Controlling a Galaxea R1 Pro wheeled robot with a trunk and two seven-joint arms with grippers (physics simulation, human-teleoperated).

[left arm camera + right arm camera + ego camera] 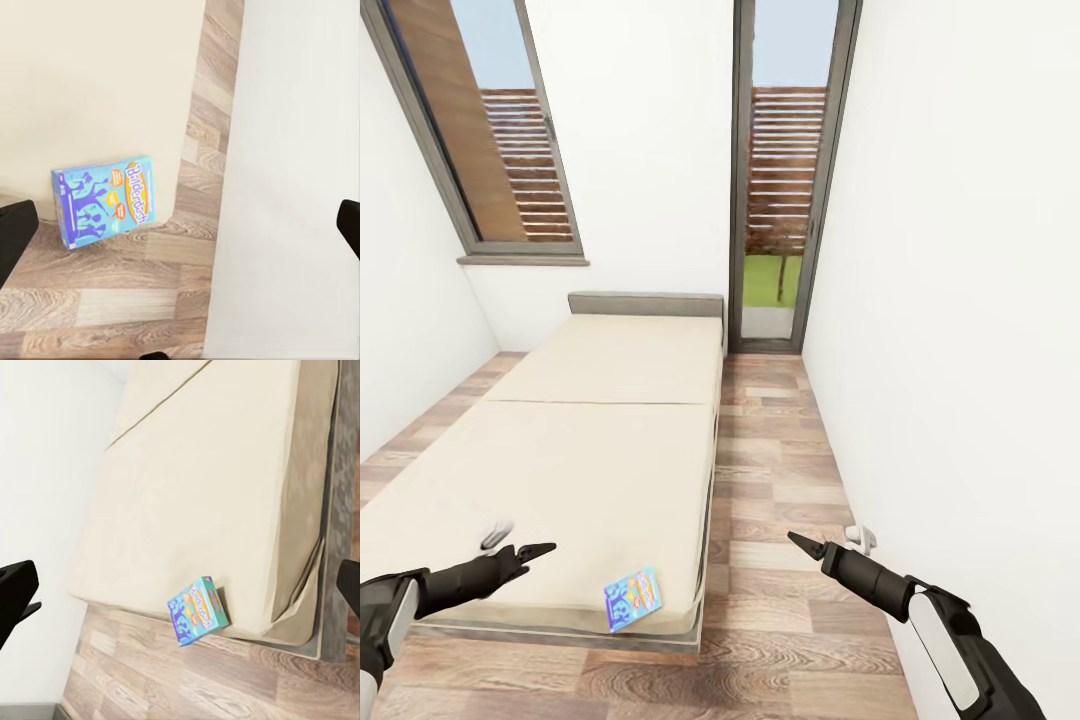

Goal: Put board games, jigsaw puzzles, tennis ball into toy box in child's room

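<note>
Head view: left tool (532, 551) over the bed (600, 440), right tool (807, 544) over plank floor; fingers are spread apart.
Left wrist view: blue board game (103, 199), flat printed box, at the mattress's near corner; jaws spread.
Right wrist view: jaws spread.
Technique: approach squarely, pinch the box's thin edges.

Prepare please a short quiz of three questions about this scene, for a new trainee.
1. True or false: the blue board game lies on the bed near its foot corner.
2. How many board games show on the bed? A) one B) two C) three
3. Fill in: the left gripper holds ____.

Key: 1 true. 2 A. 3 nothing; in the left wrist view its fingers stand wide apart.
</note>
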